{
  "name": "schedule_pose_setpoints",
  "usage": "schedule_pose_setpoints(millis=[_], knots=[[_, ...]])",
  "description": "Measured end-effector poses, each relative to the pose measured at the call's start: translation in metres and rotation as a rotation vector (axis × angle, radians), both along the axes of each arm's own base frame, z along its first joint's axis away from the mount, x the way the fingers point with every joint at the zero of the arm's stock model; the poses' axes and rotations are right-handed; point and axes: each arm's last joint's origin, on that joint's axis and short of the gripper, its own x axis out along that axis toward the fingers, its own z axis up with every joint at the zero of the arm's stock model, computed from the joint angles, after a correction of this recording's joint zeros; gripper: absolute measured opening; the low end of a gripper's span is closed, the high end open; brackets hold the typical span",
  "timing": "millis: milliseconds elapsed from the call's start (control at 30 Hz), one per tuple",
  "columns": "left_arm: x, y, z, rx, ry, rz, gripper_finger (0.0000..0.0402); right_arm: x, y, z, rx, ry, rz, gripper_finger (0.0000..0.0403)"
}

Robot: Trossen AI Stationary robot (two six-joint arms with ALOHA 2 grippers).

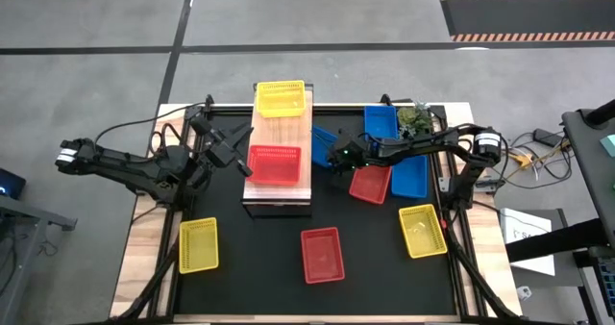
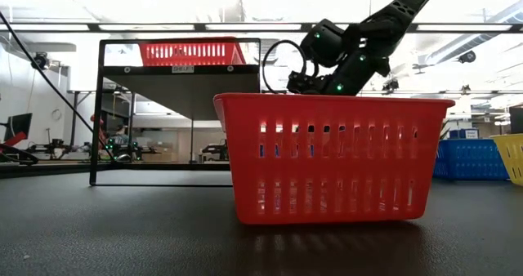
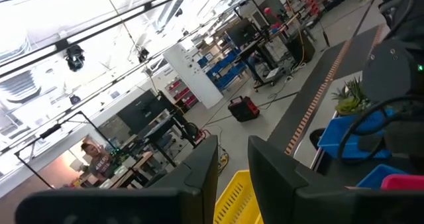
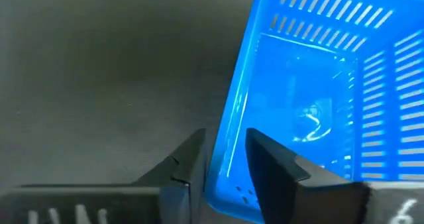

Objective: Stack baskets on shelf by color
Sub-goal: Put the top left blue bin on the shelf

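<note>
The shelf (image 1: 279, 195) stands mid-table, with a yellow basket (image 1: 280, 98) on its far end and a red basket (image 1: 274, 164) on its middle. My left gripper (image 1: 233, 158) hovers open just left of that red basket; in its wrist view (image 3: 232, 151) the yellow basket (image 3: 237, 201) shows between the fingers. My right gripper (image 1: 333, 153) is open around one wall of a blue basket (image 1: 322, 138) right of the shelf. On the table rest two more blue baskets (image 1: 381, 123) (image 1: 411, 174), two red (image 1: 370, 185) (image 1: 322, 254) and two yellow (image 1: 199, 244) (image 1: 422, 230). My right gripper (image 4: 222, 141) straddles one side wall of the blue basket at its rim (image 4: 228, 159), with one finger inside the basket and one outside. The basket (image 4: 311, 98) is not held yet; it sits on the dark tabletop.
The low view is filled by the near red basket (image 2: 331, 158), with the shelf frame (image 2: 98, 113) behind it. A small green plant (image 1: 415, 119) sits by the far right blue basket. Bare tabletop lies between the shelf's near end and the near baskets.
</note>
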Motion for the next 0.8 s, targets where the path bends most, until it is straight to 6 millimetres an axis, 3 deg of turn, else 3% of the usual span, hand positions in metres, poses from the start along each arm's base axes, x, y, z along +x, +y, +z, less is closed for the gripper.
schedule_pose_setpoints(millis=[267,467,633,800], knots=[[0.000,0.000,0.001,0.001,-0.009,-0.009,0.0067,0.000,0.000,0.000,0.010,-0.003,-0.010,0.0018],[0.000,0.000,0.001,0.001,-0.009,-0.009,0.0067,-0.001,0.000,0.005,0.010,-0.010,-0.015,0.0013],[0.000,0.000,0.001,0.001,-0.009,-0.010,0.0067,-0.020,0.006,0.032,-0.038,0.044,-0.058,0.0012],[0.000,0.000,0.001,0.001,-0.009,-0.010,0.0067,-0.050,0.014,0.076,-0.114,0.036,-0.106,0.0011]])
